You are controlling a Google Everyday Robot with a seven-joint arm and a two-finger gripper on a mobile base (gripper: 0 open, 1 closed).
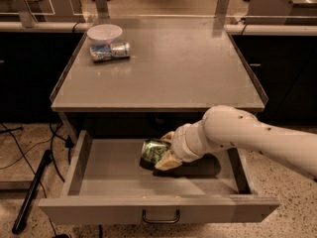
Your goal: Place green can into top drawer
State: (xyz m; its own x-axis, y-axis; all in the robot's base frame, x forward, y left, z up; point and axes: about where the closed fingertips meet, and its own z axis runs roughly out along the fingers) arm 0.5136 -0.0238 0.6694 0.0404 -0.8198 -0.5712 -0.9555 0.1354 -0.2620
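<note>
Green-labelled aluminium can [152, 151], centre frame, long axis left-right, inside open grey metal top drawer [99, 208]. Cream end effector [165, 153] clamped around it. White bowl [104, 32] upper left.

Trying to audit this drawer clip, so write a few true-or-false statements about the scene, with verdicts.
1. The top drawer is pulled open. True.
2. The claw holds the green can above the tabletop. False: the claw grips it low inside the open drawer.
3. A white bowl sits on the tabletop. True.
4. The other can stands upright beside the bowl. False: the blue-and-white can lies on its side in front of the bowl.
</note>
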